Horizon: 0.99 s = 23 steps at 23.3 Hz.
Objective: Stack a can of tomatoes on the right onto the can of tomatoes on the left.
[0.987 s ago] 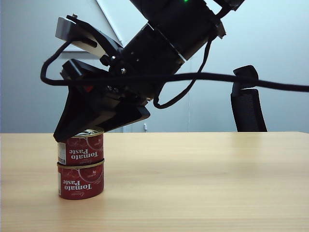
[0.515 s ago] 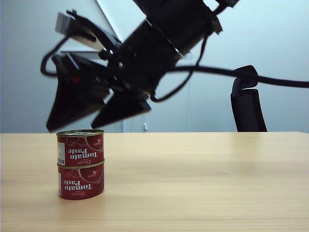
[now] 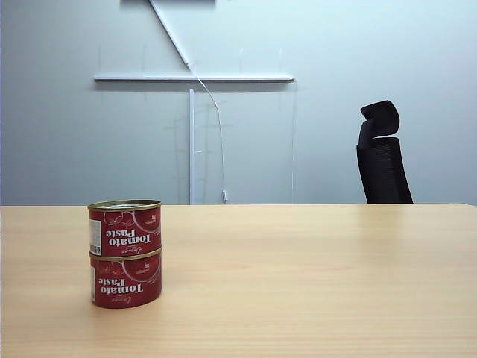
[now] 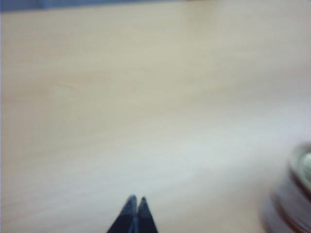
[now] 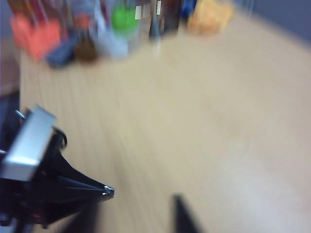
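Cans stand stacked near the bench's left edge: the top can (image 3: pixel 124 228) sits squarely on the bottom can (image 3: pixel 125 280). We see neither arm from outside. Our left pincer (image 4: pixel 135 211) hangs low over bare bench (image 4: pixel 146 107), tips pressed together, empty. Our right pincer (image 5: pixel 141 204) is blurred, its tips apart, holding nothing.

the left gripper (image 4: pixel 135 206) is showing as two slim black fingers tapering to sharp tips, their edges going soft in the blur. the right gripper (image 5: pixel 141 206) is showing two dark, blurred fingers (image 5: pixel 182 213), thin and wedge-like. beside it another black arm part (image 5: pixel 58 189) is carrying a pale grey rectangular block, a thin cable loop and a small bright metal tip.
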{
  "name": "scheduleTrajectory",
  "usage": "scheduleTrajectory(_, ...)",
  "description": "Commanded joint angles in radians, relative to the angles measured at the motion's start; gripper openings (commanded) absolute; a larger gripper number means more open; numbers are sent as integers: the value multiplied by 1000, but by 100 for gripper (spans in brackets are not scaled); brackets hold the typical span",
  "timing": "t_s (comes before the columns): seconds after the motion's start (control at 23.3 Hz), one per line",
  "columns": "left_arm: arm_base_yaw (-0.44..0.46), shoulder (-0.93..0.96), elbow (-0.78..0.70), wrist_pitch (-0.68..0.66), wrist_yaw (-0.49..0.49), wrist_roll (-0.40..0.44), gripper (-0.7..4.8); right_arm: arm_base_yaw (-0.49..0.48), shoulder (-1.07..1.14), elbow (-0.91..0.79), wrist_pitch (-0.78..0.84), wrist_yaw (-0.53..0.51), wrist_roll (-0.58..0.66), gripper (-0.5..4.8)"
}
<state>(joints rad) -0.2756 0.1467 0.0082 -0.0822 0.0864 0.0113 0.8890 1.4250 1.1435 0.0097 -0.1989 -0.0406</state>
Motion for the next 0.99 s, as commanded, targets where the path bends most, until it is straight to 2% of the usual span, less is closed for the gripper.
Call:
scheduleTrajectory(0.04,105,-44,1,9,6,7,-2,-23,-114,3,11,68,40,-9)
scheduleTrajectory(0.13,174,-79,1,9,6,7,-2,-41,-195,3,-5,135,42,-9)
scheduleTrajectory(0.21,267,-146,2,15,4,7,-2,-79,-324,3,-37,254,40,-9)
scheduleTrajectory(0.34,311,-140,1,31,3,7,-2,-118,-414,2,-90,318,40,-9)
scheduleTrajectory(0.47,320,-140,1,25,2,7,-2,-152,-484,1,-168,360,40,-9)
scheduleTrajectory(0.73,319,-140,1,24,4,7,-2,-186,-560,-5,-304,376,34,-9)
scheduleTrajectory(0.99,240,-141,1,39,4,7,-2,-186,-679,-131,-268,466,48,-9)
